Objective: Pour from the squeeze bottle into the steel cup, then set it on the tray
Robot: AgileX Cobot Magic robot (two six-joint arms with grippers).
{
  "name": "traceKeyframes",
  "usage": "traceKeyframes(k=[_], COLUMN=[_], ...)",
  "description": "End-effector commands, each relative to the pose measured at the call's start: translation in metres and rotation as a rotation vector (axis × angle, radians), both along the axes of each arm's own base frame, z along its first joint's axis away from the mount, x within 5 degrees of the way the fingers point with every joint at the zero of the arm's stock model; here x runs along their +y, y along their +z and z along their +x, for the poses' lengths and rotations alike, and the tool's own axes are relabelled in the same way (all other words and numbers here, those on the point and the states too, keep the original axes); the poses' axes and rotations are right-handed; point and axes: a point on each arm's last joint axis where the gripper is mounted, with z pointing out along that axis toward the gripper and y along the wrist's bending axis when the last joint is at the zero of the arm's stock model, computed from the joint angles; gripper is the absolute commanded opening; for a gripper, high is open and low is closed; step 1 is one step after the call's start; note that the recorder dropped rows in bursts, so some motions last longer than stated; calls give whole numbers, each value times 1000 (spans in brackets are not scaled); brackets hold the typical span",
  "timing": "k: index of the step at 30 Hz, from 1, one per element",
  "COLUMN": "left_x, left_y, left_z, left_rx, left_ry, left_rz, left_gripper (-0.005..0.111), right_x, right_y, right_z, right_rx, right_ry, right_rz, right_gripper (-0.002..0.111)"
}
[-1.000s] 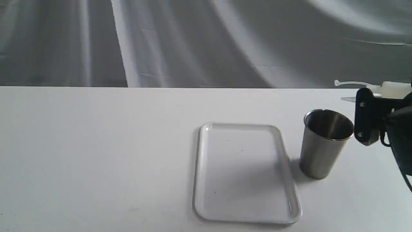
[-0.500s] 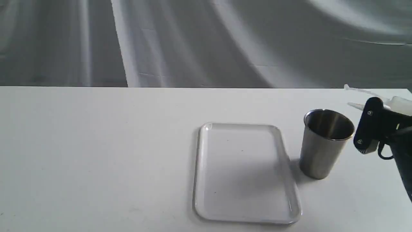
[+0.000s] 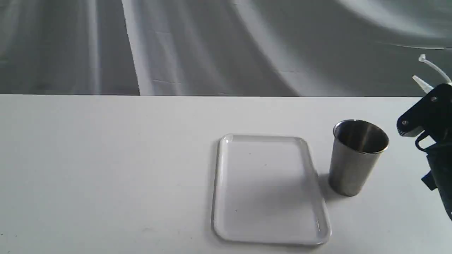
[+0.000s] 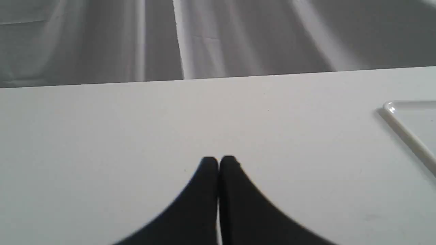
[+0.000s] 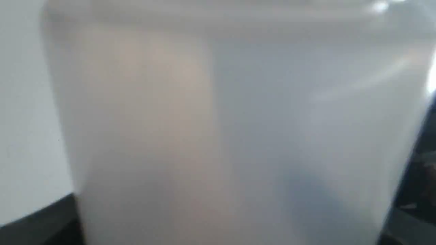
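The steel cup [image 3: 358, 157] stands upright on the white table, just right of the tray [image 3: 226, 190], which is bare. At the far right edge, my right gripper [image 3: 429, 107] is shut on the squeeze bottle. Only the bottle's nozzle [image 3: 421, 83] and cap strap [image 3: 435, 67] show above the black finger, slanting up and to the left, well right of and above the cup's rim. The right wrist view is filled by the squeeze bottle [image 5: 221, 119], its body translucent and blurred. My left gripper [image 4: 218, 162] is shut and holds nothing, well above bare table.
A grey draped cloth hangs behind the table's far edge [image 3: 176, 95]. One corner of the tray [image 4: 405, 132] shows in the left wrist view, off to the side of the left gripper. The left arm is outside the exterior view.
The bottle lay nearly level with its nozzle toward the cup. It has since swung up toward upright, and the right gripper has drawn back to the right, away from the cup.
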Motion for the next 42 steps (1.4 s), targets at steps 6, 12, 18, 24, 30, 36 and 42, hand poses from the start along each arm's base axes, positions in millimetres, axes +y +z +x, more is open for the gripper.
traceKeyframes(k=[6, 12, 18, 24, 30, 36, 42], left_x=[0, 0, 0, 0, 0, 0, 0], left_y=[-1, -1, -1, -1, -1, -1, -1], left_z=[0, 0, 0, 0, 0, 0, 0], left_rx=[-6, -6, -6, -6, -6, -6, -6], left_ry=[2, 2, 2, 2, 2, 2, 2], left_rz=[-3, -6, -6, -3, -3, -6, -6], left_gripper=[0, 0, 0, 0, 0, 0, 0], right_x=[-3, 1, 9, 20, 30, 50, 73], right_y=[43, 79, 110, 136, 144, 144, 160], right_z=[-15, -32, -51, -70, -84, -85, -86], right_rx=[-342, -517, -652, -731, -763, -596, -609], right_ry=[-76, 1, 121, 291, 347, 621, 1007], right_rz=[133, 274, 438, 590, 784, 747, 590], right_gripper=[0, 0, 0, 0, 0, 0, 0])
